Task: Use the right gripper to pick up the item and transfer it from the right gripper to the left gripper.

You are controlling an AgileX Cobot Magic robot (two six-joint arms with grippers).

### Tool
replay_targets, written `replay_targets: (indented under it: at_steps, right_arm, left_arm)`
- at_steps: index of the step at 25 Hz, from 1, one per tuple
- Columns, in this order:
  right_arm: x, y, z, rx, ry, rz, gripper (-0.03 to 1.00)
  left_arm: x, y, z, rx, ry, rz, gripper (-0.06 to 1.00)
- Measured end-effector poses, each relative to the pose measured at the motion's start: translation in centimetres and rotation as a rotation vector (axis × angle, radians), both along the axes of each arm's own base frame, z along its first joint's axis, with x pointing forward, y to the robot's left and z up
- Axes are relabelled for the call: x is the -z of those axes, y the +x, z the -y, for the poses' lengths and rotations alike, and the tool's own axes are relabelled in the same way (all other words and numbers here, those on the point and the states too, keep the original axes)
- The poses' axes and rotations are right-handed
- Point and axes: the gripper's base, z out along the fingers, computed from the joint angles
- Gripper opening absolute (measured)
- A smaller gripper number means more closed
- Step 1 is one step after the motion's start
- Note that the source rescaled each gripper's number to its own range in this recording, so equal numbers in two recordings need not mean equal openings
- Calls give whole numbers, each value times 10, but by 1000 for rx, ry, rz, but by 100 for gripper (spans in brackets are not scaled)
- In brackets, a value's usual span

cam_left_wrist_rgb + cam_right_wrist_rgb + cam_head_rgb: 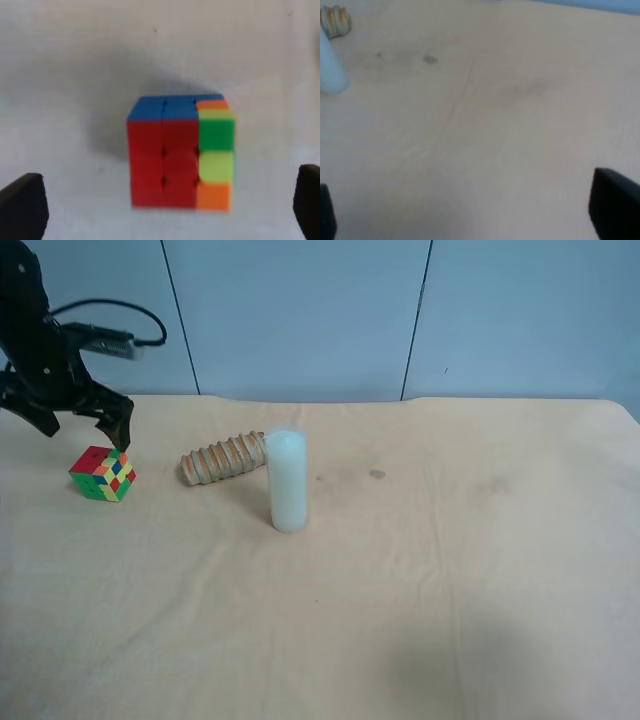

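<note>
A multicoloured puzzle cube [103, 474] sits on the tan table at the exterior high view's left. It is in the middle of the left wrist view [180, 152], red face forward. My left gripper [85, 430] is the arm at that view's left. It hovers just above the cube, open, with its fingertips [22, 207] wide on either side and not touching it. My right gripper [470, 215] is open and empty over bare table, and it is out of the exterior high view.
A white cylinder [287, 480] stands upright near the table's middle and shows in the right wrist view [330, 65]. A ridged tan roll [225, 457] lies behind it, between it and the cube. The table [450, 570] extends to the right.
</note>
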Motion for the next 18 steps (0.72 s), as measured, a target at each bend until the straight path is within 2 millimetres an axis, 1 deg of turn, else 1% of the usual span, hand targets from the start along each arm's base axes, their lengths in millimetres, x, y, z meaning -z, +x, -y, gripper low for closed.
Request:
replay_targets:
  at_steps: [3,5,10,13,15,17,18]
  right_arm:
    - [0,0,0,0,0,0,100]
    - [0,0,0,0,0,0,100]
    - [0,0,0,0,0,0,100]
    - [0,0,0,0,0,0,100]
    - [0,0,0,0,0,0,100]
    - [0,0,0,0,0,0,100]
    - [0,0,0,0,0,0,100]
  left_arm:
    - [-50,-15,1,-22,-21,32,98]
    - [-80,-31,0,-29,-27,63,98]
    - [-140,-76,-1,-36,-34,143,99]
    - [-169,-103,-2,-36,-38,220,99]
    - [-181,-124,-2,-33,-39,259,99]
    - [-186,-148,-3,-33,-40,284,99]
    - [-184,-159,-3,-32,-39,280,99]
